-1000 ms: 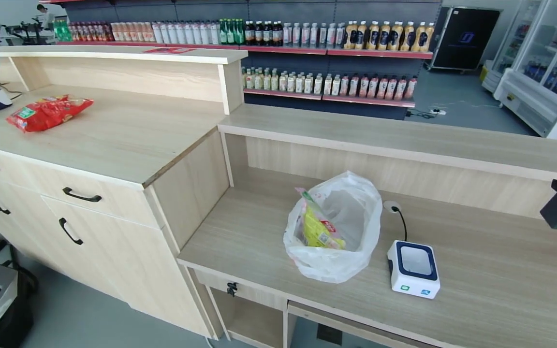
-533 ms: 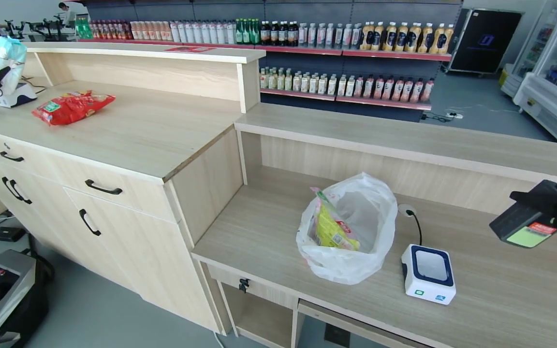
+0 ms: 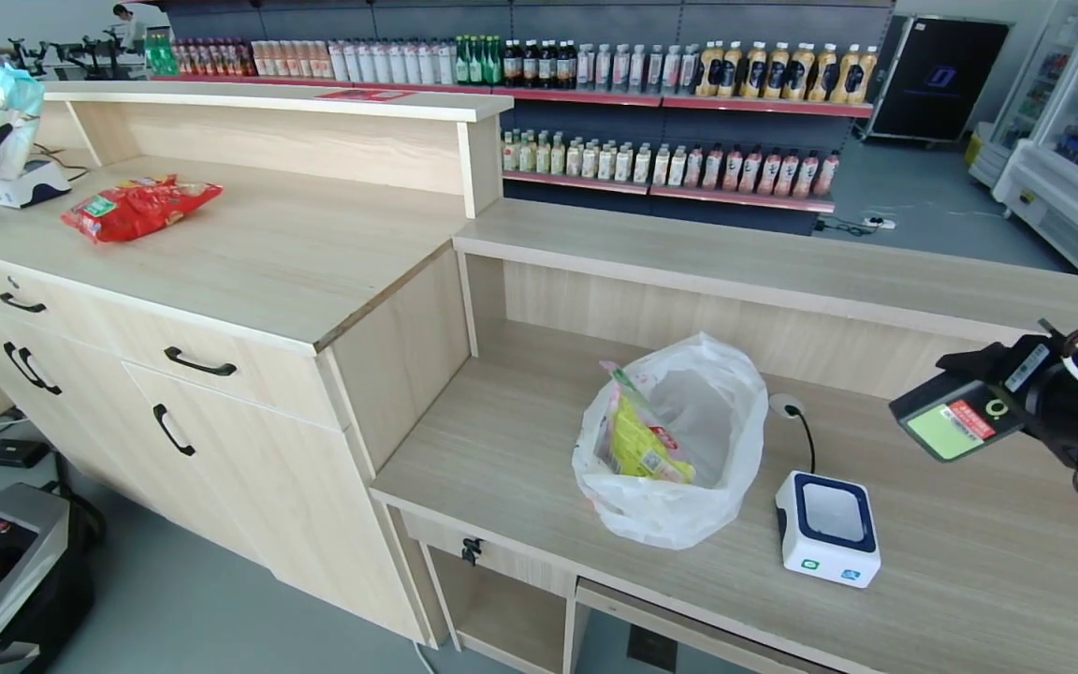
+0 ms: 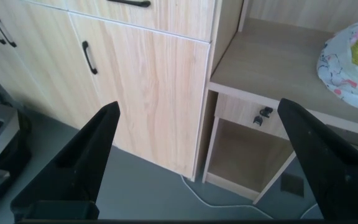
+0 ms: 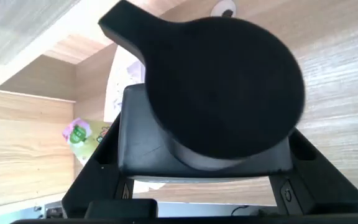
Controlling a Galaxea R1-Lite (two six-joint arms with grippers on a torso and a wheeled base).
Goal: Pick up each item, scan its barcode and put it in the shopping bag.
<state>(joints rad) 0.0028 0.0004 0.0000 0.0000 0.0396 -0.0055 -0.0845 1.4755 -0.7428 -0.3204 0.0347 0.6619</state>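
Head view gives you the right gripper point(image 3: 1016, 393) clenched on a black item point(image 3: 955, 423) with a green-and-red label. It is held in the air above the lower counter point(image 3: 969, 580), to the right of the scanner point(image 3: 827, 526) (the fingers are mostly hidden behind the item, and the arm is cut off at the frame edge). Just beside the scanner, the white shopping bag point(image 3: 679, 505) stands open with a yellow packet point(image 3: 637, 445) inside. A red snack bag point(image 3: 141, 206) lies on the higher counter point(image 3: 296, 262). Your left gripper point(image 4: 199, 104) hangs in front of the cupboard doors point(image 4: 148, 93), jaws spread wide and gripping nothing. From the right wrist view the item is a black round disc with a tab sticking out.
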